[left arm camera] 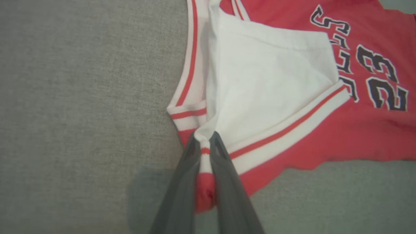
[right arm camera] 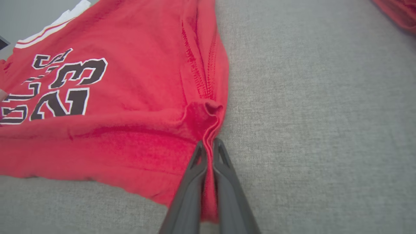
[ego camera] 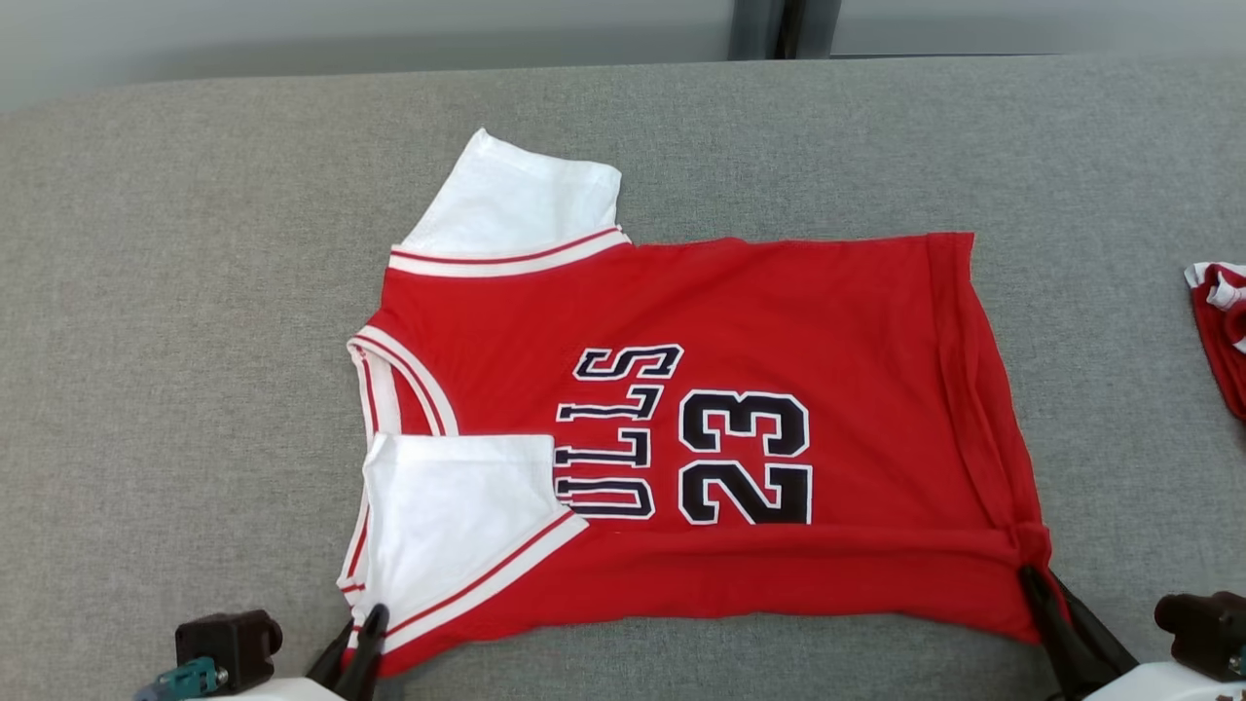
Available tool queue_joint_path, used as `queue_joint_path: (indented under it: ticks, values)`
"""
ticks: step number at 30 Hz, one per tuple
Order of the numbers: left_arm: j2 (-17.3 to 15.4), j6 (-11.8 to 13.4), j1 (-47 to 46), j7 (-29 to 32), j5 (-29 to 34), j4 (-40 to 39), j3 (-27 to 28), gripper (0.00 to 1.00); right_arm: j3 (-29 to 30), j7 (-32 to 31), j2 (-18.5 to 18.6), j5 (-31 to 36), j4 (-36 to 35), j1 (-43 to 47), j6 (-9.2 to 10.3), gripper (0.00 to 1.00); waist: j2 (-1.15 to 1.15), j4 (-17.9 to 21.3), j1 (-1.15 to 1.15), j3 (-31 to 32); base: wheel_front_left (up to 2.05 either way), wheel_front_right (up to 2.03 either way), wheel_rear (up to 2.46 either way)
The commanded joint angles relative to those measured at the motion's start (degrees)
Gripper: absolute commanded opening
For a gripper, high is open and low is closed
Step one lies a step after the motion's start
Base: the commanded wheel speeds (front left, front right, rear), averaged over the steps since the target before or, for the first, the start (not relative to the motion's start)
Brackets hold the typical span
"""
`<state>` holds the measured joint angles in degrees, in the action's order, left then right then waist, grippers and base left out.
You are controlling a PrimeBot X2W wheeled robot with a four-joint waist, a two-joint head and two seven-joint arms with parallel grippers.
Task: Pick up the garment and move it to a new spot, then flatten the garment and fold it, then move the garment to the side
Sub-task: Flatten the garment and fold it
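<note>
The garment (ego camera: 740,321) is a red jersey with white sleeves and a black "23", lying flat and sideways on the grey cushion. Its near white sleeve (ego camera: 448,526) is folded onto the red body. My left gripper (ego camera: 362,631) is shut on the garment's near-left shoulder corner; in the left wrist view, red-and-white trim (left arm camera: 204,152) is pinched between the fingers (left arm camera: 182,182). At the lower right, my right gripper (ego camera: 1040,592) is shut on the near hem corner, and in the right wrist view bunched red cloth (right arm camera: 208,117) sits at the gripper's tips (right arm camera: 208,144).
A second red-and-white piece of cloth (ego camera: 1222,326) lies at the right edge of the grey cushion (ego camera: 195,292). The cushion's back edge runs along the top, with a pale wall and a dark post (ego camera: 769,29) behind it.
</note>
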<state>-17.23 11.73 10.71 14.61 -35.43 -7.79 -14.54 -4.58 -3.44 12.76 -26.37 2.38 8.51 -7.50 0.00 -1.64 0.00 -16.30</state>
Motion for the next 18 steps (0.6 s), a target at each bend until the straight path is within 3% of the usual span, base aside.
queue_joint_path:
  ticks: [1, 2, 3, 4, 5, 14, 18]
  values:
    - [-0.19, 0.36, 0.18, 0.08, -0.32, -0.19, 0.09, 0.0, 0.28, -0.09, 0.09, 0.25, -0.28, 0.16, 0.01, 0.0, 0.0, 0.03, 0.0, 0.03, 0.0, 0.0, 0.0]
    - [-0.24, 0.33, 0.23, 0.31, -0.22, -0.12, -0.17, 0.0, 0.31, -0.48, -0.49, -0.38, -0.47, 0.35, 0.01, 0.0, 0.0, 0.05, 0.0, 0.1, 0.0, 0.0, 0.0]
    - [-0.02, 0.31, 0.13, 0.1, -0.27, 0.05, -0.25, 0.23, 0.08, -0.5, -0.39, -0.18, -0.55, 0.45, 0.0, 0.0, 0.0, 0.05, 0.0, 0.27, 0.0, 0.0, 0.0]
    - [0.44, 0.19, -0.2, -0.31, -0.62, 0.18, -0.2, 1.0, 0.25, -0.15, -0.35, -0.13, -0.38, 0.44, 0.0, 0.46, 0.0, 0.03, 0.0, 0.44, 0.0, 0.0, 0.0]
    - [0.42, 0.18, -0.53, -0.72, -0.2, 0.59, -0.17, 1.0, 0.59, 0.18, -0.67, -0.4, -0.1, 0.35, 0.01, 1.0, 0.0, 0.05, 0.0, 0.58, 0.0, 0.0, 0.0]
    - [2.29, -1.08, -6.38, -13.04, 1.84, 0.18, 3.67, 1.0, 6.22, 8.51, -2.77, 3.94, -3.4, -3.54, 0.0, 1.0, 0.0, 0.55, 0.0, 2.44, 0.0, 0.0, 0.0]
    - [2.05, -0.17, -10.2, -17.68, 5.49, 0.12, 3.93, 1.0, 7.13, 10.93, -4.08, 7.84, -5.66, -5.56, 0.0, 1.0, 0.0, 0.65, 0.0, 3.56, 0.0, 0.0, 0.0]
